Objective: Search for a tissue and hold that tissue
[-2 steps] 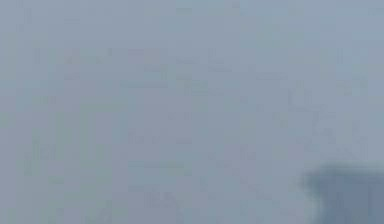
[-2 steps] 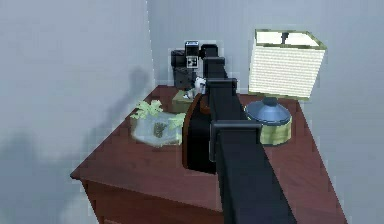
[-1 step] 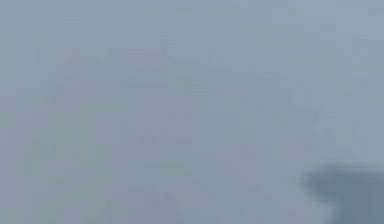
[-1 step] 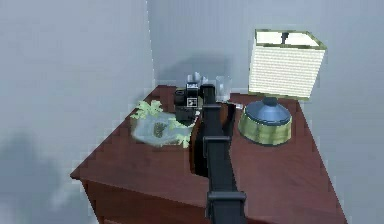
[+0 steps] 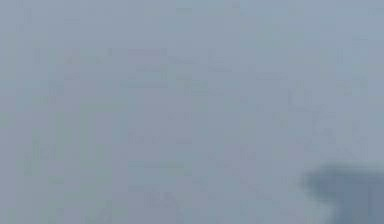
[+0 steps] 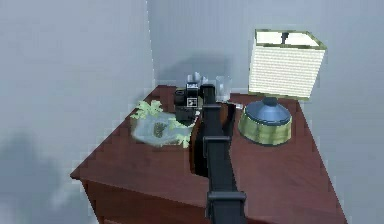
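Where the dark arm (image 6: 218, 150) reaches across the reddish-brown bench (image 6: 115, 172) in the wall corner, the end effector (image 6: 190, 90) shows by a pale green, leafy-looking thing (image 6: 158, 128). Its grip and load cannot be told, nor whether that thing is the tissue. A cream-shaded lamp (image 6: 285, 65) stands nearby.
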Motion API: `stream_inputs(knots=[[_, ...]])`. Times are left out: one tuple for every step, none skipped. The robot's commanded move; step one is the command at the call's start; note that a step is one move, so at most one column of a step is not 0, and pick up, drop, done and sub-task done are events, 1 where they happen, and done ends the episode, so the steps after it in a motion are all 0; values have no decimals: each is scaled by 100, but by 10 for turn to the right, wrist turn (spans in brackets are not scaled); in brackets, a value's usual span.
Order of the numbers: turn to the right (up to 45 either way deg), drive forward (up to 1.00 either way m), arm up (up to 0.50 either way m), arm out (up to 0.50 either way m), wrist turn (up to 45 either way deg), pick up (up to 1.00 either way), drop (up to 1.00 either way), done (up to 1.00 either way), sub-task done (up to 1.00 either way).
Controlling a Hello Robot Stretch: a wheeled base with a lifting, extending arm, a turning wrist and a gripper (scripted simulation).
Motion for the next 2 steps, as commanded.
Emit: stream_inputs(knots=[[0, 0, 10, 0, 0, 0, 0, 0, 0], [0, 0, 0, 0, 0, 0, 0, 100, 0]])
